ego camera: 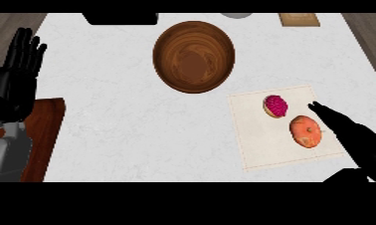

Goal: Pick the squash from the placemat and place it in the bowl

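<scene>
- The fingers (328,114) of the right hand (354,137) are held straight and close together just beside the squash (305,131). Nothing is pinched, so a grasp is judged not yet made.
- The squash is seen on the placemat (257,137), near a pink-topped pastry (275,105) and well apart from the bowl (194,56).
- The left hand (18,77) is rested open at the surface's (117,119) left edge, presumably to leave the path free.

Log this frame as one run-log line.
stage: pre-grasp | right hand: open, beside squash on placemat | bowl: empty | left hand: open, resting at left edge
</scene>
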Robot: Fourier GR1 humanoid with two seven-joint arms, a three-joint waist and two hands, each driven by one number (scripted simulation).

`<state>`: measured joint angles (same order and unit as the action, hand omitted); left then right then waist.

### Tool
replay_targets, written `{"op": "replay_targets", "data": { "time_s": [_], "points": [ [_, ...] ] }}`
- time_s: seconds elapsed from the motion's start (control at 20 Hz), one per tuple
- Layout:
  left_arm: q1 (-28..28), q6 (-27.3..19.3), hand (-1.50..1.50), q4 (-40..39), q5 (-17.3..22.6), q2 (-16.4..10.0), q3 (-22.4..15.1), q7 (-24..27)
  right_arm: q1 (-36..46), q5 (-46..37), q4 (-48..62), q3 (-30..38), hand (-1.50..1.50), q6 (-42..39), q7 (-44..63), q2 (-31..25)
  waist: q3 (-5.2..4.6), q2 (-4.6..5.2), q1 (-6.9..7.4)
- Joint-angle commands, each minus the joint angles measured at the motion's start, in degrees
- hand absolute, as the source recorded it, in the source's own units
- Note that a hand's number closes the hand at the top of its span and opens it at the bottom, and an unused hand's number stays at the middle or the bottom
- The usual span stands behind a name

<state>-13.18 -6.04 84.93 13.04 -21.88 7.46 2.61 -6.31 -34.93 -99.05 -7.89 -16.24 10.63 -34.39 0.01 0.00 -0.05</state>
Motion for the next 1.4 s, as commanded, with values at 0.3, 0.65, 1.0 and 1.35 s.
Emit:
{"op": "replay_targets", "data": {
  "time_s": [0.3,0.65,1.0,1.35],
  "points": [
    [1.5,0.3,0.0,3.0,-2.5,3.3,0.7,-0.5,1.0,-7.4,9.8,1.5,-1.5,1.9,-8.0,5.0,0.0,-0.02,0.14],
    [1.8,3.7,0.0,4.8,-1.8,1.0,3.9,-3.3,4.0,-8.7,13.6,4.7,-1.5,0.0,-10.8,6.4,0.0,-0.05,0.11],
    [-1.3,4.5,0.0,-0.3,-3.2,2.5,5.2,-0.8,6.8,-14.3,20.4,4.5,-1.5,0.9,-10.1,9.9,-0.01,-0.01,-0.03],
    [-3.9,4.1,0.0,-1.4,-4.6,4.0,4.5,-2.6,6.9,-18.0,23.5,5.0,-1.5,3.8,-10.8,12.1,-0.01,0.01,-0.1]
  ]
}}
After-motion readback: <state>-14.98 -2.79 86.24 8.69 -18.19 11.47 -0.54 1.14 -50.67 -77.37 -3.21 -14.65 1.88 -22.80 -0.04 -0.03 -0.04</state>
